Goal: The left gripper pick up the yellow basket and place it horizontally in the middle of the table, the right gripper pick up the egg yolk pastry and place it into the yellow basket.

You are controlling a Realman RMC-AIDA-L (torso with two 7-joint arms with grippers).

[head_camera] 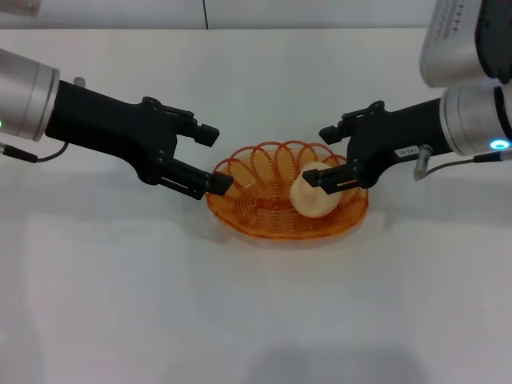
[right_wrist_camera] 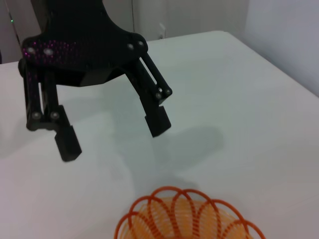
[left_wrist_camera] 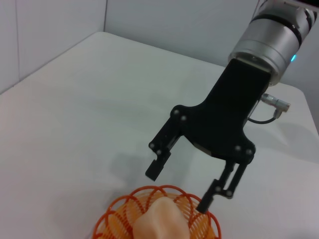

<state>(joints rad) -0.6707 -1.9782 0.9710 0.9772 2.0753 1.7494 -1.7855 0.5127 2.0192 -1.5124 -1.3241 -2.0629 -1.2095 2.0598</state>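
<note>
The yellow basket (head_camera: 264, 210) lies flat in the middle of the white table (head_camera: 256, 304). Inside its right half rests the egg yolk pastry (head_camera: 314, 198), a pale round bun. My right gripper (head_camera: 322, 155) hovers open just over the pastry, its lower fingertip close to the bun's top. The left wrist view shows this same right gripper (left_wrist_camera: 180, 188) spread above the basket (left_wrist_camera: 114, 219) and the pastry (left_wrist_camera: 159, 219). My left gripper (head_camera: 214, 160) stands open at the basket's left rim, holding nothing. From the right wrist, the left gripper (right_wrist_camera: 114, 138) appears open beyond the basket (right_wrist_camera: 184, 214).
Bare white tabletop surrounds the basket on all sides. The table's far edge (head_camera: 240, 29) runs along the back, with a pale wall behind it. A cable (head_camera: 32, 154) hangs from the left arm.
</note>
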